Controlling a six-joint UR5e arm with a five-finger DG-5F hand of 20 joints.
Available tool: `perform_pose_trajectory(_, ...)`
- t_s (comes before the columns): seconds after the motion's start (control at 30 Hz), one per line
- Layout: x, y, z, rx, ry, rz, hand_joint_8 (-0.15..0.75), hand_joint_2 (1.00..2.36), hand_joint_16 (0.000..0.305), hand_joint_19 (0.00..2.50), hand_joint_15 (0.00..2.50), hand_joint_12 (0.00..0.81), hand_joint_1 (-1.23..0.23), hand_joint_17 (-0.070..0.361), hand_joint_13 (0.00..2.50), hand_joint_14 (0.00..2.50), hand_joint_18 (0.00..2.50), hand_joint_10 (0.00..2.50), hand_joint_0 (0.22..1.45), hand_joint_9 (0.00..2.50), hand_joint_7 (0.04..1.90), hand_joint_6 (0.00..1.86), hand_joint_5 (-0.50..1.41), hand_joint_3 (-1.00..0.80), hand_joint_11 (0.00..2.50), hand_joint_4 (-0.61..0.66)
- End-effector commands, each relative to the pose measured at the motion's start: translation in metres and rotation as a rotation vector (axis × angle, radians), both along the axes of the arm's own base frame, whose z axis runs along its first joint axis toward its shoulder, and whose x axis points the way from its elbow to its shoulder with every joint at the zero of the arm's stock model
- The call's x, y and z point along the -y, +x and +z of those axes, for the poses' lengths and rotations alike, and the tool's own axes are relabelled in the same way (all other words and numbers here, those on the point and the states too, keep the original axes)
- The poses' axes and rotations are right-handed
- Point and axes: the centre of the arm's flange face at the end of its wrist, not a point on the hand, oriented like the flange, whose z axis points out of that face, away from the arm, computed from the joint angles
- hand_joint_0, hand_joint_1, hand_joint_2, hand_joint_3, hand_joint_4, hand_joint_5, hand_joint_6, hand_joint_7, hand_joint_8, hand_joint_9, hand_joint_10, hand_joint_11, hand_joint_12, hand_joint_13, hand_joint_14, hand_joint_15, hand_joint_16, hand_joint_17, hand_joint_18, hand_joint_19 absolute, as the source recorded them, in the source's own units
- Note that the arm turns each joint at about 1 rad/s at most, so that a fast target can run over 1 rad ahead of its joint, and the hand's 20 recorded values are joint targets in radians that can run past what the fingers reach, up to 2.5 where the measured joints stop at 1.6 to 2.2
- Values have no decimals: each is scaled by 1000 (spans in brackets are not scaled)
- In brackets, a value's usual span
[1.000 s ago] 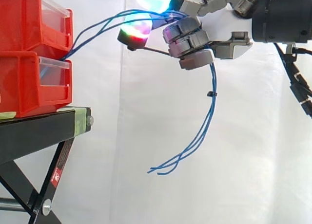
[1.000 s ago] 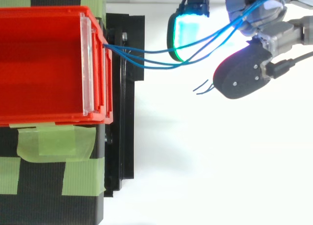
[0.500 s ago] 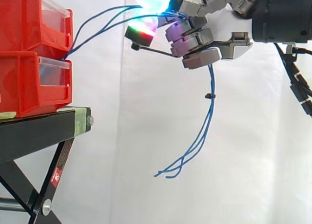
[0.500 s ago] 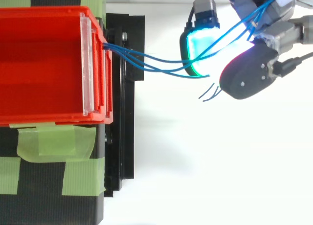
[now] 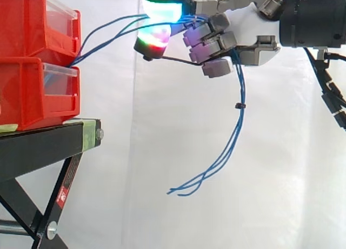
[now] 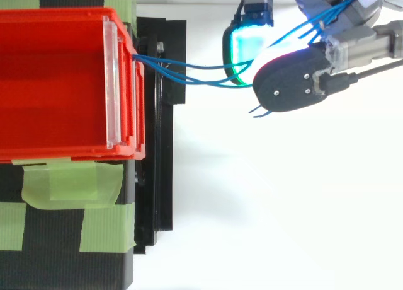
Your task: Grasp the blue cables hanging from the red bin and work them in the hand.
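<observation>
Several thin blue cables (image 5: 111, 33) run out of the gap between the stacked red bins (image 5: 38, 59) and rise rightward into my hand (image 5: 246, 35). My hand sits at the upper right, fingers curled round the cables with glowing pads (image 5: 158, 13) pressed on them. Past the hand the cables hang down (image 5: 233, 135) and end in loose tips at the lower middle. From above, the cables (image 6: 189, 74) leave the red bin (image 6: 56, 82) at its clear front lip and pass over a cyan pad (image 6: 242, 47) and under a dark fingertip (image 6: 291, 83).
The bins stand on a black stand (image 5: 48, 146) with green tape (image 6: 69, 183) on its top. A white curtain lies behind everything. Open space lies below and right of the hanging cable ends.
The fingers have shifted: the dark fingertip swung left over the cables and the glowing pads moved left. The hanging cable ends swayed slightly left.
</observation>
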Motion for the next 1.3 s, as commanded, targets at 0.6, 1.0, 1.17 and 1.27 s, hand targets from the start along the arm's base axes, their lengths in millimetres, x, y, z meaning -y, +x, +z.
perform_pose_trajectory(0.6,-1,0,0,-4,-20,-1,454,1002,60,1315,1596,475,-628,134,944,2500,1559,2500,743,839,1371,272,459,-927,2500,262)
perform_pose_trajectory(1.0,-1,0,-1,-15,-42,-6,411,1012,51,1509,1634,428,-631,116,1120,2500,1754,2500,866,1139,1364,330,598,-712,2500,202)
perform_pose_trajectory(1.17,-1,0,-1,-15,-45,-5,413,1020,53,1482,1656,425,-639,119,1135,2500,1761,2500,838,1172,1438,201,637,-463,2500,202)
perform_pose_trajectory(1.27,-2,1,-1,-16,-47,-4,416,1017,70,1187,1652,459,-645,157,1206,2500,1808,2500,840,1203,1507,22,685,-312,2500,239)
